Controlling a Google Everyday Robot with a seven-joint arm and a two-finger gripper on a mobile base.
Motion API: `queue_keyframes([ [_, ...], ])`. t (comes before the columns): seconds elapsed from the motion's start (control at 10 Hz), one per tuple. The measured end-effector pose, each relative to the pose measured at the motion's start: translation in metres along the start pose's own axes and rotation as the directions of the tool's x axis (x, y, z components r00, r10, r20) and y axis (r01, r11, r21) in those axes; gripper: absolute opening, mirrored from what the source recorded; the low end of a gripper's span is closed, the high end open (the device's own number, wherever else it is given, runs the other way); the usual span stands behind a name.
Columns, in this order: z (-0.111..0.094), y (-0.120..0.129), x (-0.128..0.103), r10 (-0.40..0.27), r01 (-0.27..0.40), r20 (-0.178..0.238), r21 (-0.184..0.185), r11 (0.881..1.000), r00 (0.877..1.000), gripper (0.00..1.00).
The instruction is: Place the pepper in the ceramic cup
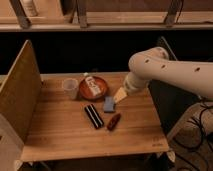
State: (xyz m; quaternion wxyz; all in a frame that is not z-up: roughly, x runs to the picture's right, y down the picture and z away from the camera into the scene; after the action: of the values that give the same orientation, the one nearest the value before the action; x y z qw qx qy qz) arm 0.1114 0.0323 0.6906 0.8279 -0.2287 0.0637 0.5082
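Note:
The pepper (113,121), small, dark red-brown and tapered, lies on the wooden table (60,135) right of centre. At the back left of the table stands the ceramic cup (70,88), pale, upright and without a handle. My gripper (120,95), with yellowish fingers, hangs open at the end of the white arm (165,72). It sits just behind and to the right of the pepper, over the right edge of a blue-grey block (109,104). The gripper holds nothing, and the cup stands well to its left.
A reddish-brown plate (82,93) with a white packet (91,85) on it sits right of the cup. A black ribbed bar (93,116) lies left of the pepper. An upright wooden panel (20,90) walls the table's left side. Dark shelving runs behind.

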Motion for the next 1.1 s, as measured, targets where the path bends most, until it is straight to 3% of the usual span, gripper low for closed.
queue_keyframes([
  [1.1,0.0065,0.0028,0.0047,-0.008,0.008,-0.012,-0.001,1.0,1.0,0.8],
])
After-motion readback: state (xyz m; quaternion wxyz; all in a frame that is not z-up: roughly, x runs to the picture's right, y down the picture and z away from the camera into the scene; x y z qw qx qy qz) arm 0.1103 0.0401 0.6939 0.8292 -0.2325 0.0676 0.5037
